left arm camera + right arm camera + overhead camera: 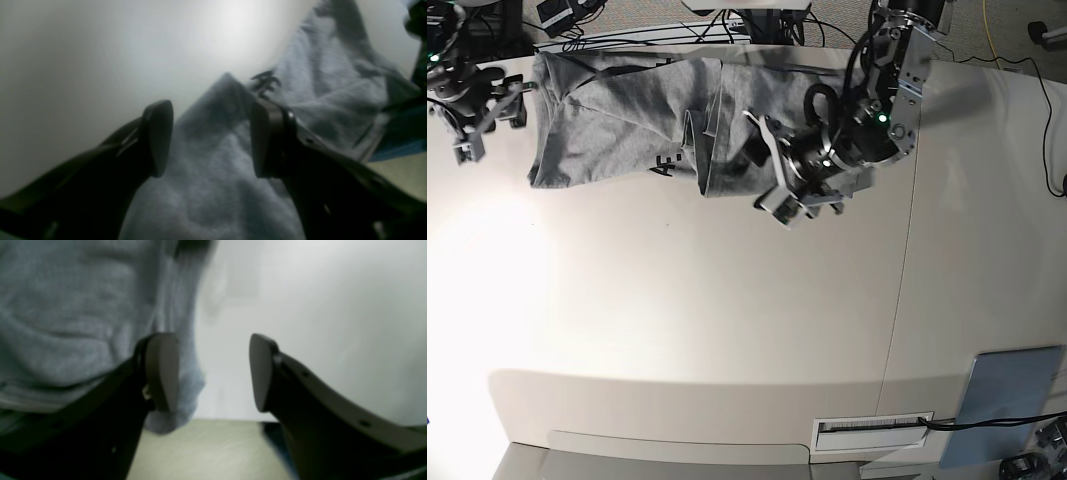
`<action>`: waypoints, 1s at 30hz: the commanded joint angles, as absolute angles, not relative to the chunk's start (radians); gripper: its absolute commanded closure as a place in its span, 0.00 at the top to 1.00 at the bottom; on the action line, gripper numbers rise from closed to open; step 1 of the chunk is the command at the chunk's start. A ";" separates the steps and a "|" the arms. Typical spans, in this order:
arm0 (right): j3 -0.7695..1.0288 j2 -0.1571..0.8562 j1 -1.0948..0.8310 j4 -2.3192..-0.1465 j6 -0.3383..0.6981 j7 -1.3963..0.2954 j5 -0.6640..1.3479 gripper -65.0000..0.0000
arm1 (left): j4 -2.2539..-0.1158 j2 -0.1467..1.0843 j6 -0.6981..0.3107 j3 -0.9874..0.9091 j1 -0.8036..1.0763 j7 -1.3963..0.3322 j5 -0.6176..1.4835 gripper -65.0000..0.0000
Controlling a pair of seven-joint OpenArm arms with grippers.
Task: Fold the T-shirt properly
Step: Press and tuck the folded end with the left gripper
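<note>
The grey T-shirt [617, 130] lies crumpled along the table's far edge, with a fold ridge near its middle and a bit of black lettering [663, 165] showing at its front hem. My left gripper [769, 170] hovers open over the shirt's right end. In the left wrist view its fingers [210, 110] straddle a raised peak of the T-shirt [333, 76] without pinching it. My right gripper [495, 118] stands open just off the shirt's left edge. In the right wrist view the T-shirt [66, 313] hangs behind the left finger, and nothing lies between the right gripper's [210, 353] fingers.
The white table [727, 320] stretches toward the near side, with a seam [905, 260] running down its right part. Cables [627, 35] trail behind the far edge. A grey-blue panel [1007, 400] and a labelled slot [872, 430] sit at the near right corner.
</note>
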State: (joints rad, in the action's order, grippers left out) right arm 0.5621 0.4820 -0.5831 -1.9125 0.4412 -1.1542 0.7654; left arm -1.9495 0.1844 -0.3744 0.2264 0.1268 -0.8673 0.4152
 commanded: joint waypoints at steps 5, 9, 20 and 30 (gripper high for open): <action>0.570 0.496 -0.499 -1.715 0.505 -1.175 0.909 0.51 | -1.969 0.183 -0.379 0.220 0.117 -0.860 0.442 0.57; 0.570 0.496 -0.430 -1.596 0.558 -1.245 1.015 0.51 | -1.968 0.183 -0.379 0.220 0.120 -0.866 0.442 0.57; 0.567 0.454 -0.407 -1.542 0.607 -1.336 1.122 0.51 | -1.967 0.183 -0.379 0.220 0.120 -0.865 0.442 0.57; 0.472 0.410 -0.407 -1.542 0.609 -1.264 1.121 0.51 | -1.967 0.183 -0.379 0.220 0.120 -0.865 0.419 0.57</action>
State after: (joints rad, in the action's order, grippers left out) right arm 0.4694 0.3981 -0.4068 -1.5333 0.6106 -1.2541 1.1282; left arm -1.9495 0.1860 -0.3748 0.2211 0.1299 -0.8833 0.4084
